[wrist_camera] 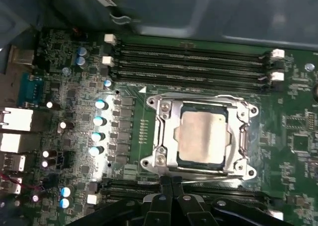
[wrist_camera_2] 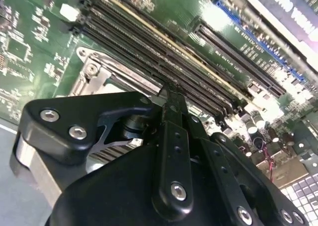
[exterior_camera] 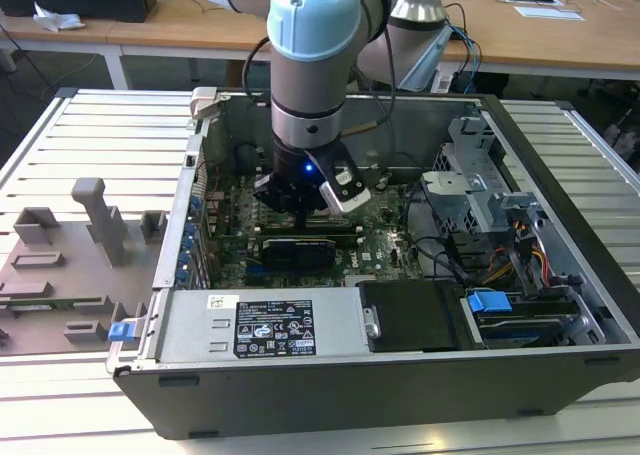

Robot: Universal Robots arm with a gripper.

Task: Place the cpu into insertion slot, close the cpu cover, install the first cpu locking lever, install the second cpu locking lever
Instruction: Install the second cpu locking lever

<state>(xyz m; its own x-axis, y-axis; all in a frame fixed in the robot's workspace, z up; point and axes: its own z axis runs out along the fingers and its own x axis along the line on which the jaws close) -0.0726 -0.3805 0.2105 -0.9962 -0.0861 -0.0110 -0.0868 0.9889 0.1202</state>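
The cpu (wrist_camera: 202,136) is sitting in the insertion slot (wrist_camera: 169,174) with the cpu cover (wrist_camera: 166,131) lying closed over it. The gripper (wrist_camera: 171,181), fingers pressed together and holding nothing, is hovering at the socket's edge, working on the levers.

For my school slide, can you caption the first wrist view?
CPU seated under its cover, end effector poised at the socket's edge.

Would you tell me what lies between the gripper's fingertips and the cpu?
In the first wrist view, between the gripper and the cpu lies the cpu cover's frame edge.
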